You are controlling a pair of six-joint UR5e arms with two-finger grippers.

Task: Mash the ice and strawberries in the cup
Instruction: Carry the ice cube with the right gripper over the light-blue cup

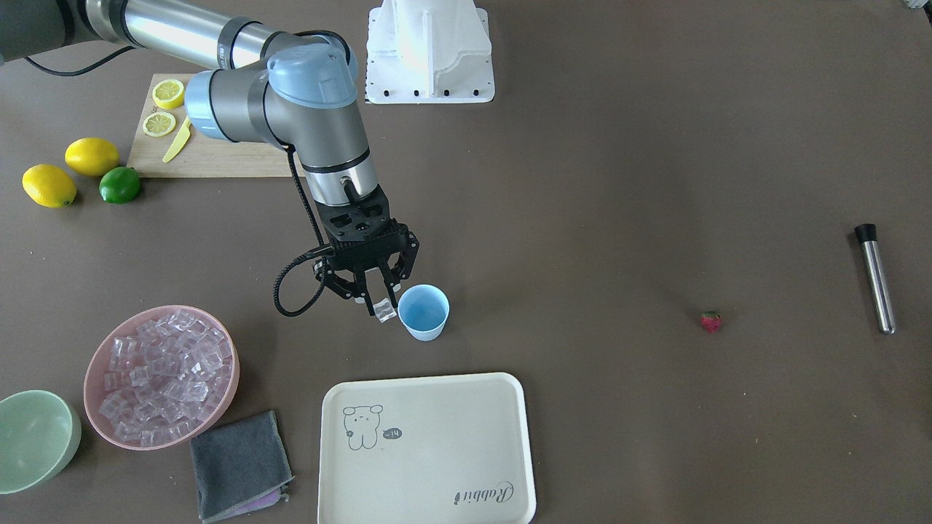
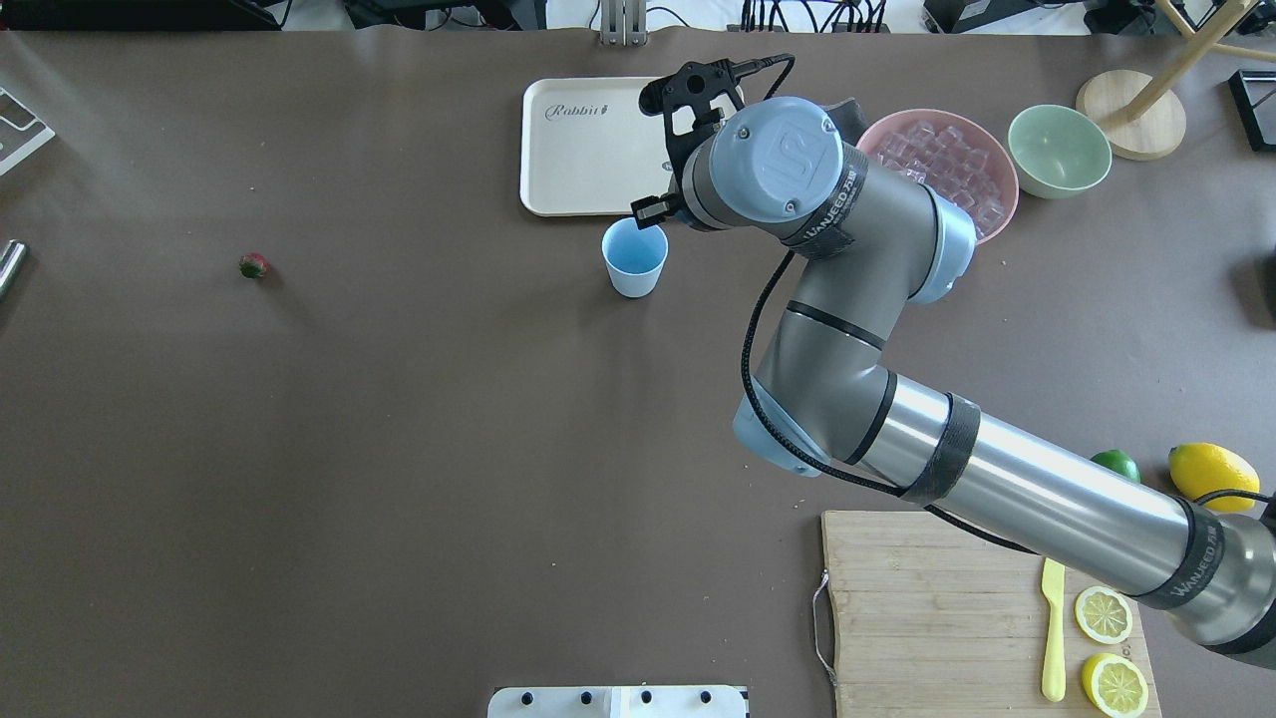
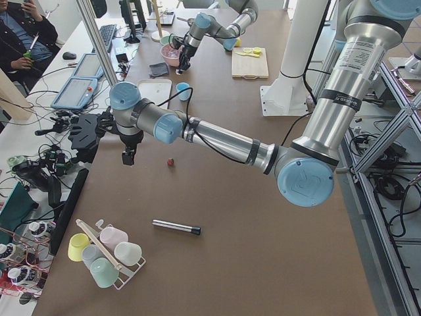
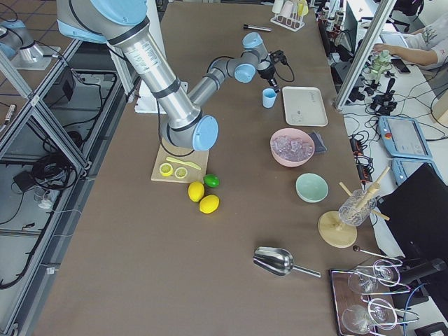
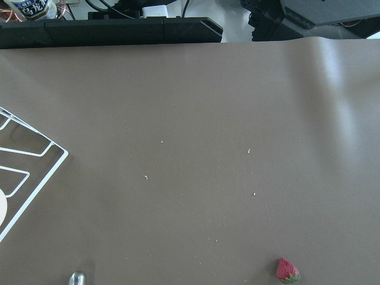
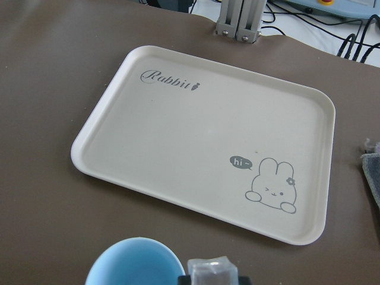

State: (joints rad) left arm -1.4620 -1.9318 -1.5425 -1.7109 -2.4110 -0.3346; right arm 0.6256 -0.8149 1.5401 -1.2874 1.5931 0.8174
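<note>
1. Broadly, the counter (image 1: 582, 182) is a wide brown matte sheet. It looks smooth enough for a light thing to slide, and the task's things lie well apart on it.
2. The right arm (image 1: 306, 109) reaches in over the middle. Its jaws are pinched on one ice cube (image 1: 384, 311) just beside the cup's rim, not yet over the mouth.
3. The left arm (image 3: 217, 138) hangs above the counter near the strawberry. It shows only in the side view, so I cannot tell how its jaws stand.
4. The cream tray (image 1: 437, 466) lies just beyond the cup, on the operators' side.
5. The pink bowl (image 1: 87, 386) holds the rest of the ice, heaped and probably loose.
6. A steel rod (image 1: 875, 280) with a black cap lies at the far end. It is likely the masher: stiff, smooth and best gripped across the shaft.
7. The cup (image 1: 424, 311) stands upright near the counter's middle and looks empty. I judge it thin and light, so it could tip or skid easily. It would need bracing by its wall during mashing, without squeezing hard.
8. The strawberry (image 1: 711, 321) lies alone between the cup and the rod. It is probably soft and easily bruised, so take it gently across the red body, not by the leaves.
9. The ice cube is hard, glassy and probably slick. Flat opposite faces give the surest hold.
</note>
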